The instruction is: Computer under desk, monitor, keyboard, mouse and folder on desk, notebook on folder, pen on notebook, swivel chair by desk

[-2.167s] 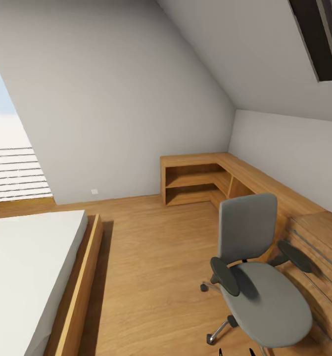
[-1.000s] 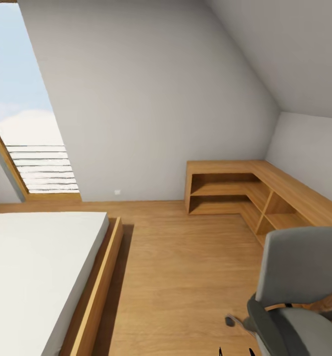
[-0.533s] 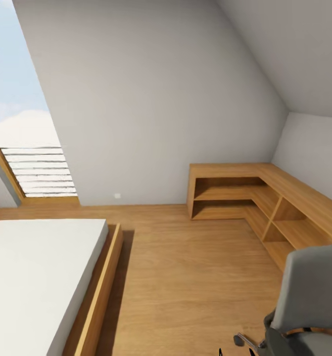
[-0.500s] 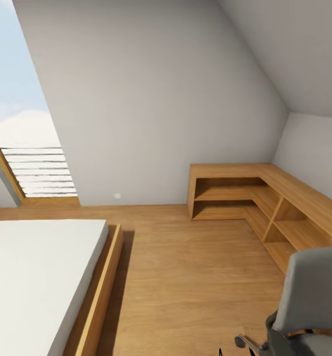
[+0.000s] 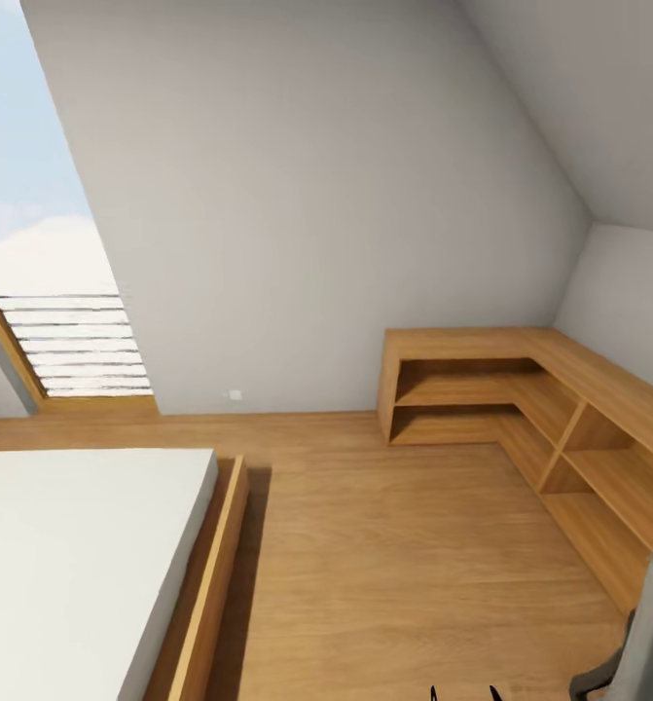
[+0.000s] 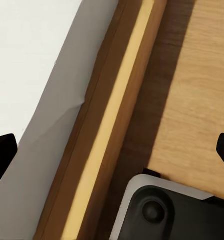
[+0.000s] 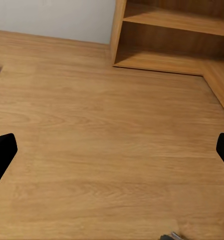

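Open wood floor (image 5: 404,565) runs between the bed (image 5: 73,574) edge at left and the corner shelf unit (image 5: 521,409) at right. Swivel chair (image 5: 652,633) is barely in frame at bottom right, near the shelves. Left gripper (image 6: 112,150) hangs over the bed frame, right gripper (image 7: 112,155) over bare floor; both spread wide, holding nothing. Dark specks at the head view's bottom edge are probably fingertips.

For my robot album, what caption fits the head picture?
Attic bedroom: white-topped wooden bed, light wooden L-shaped corner shelf unit, grey swivel chair at the edge.
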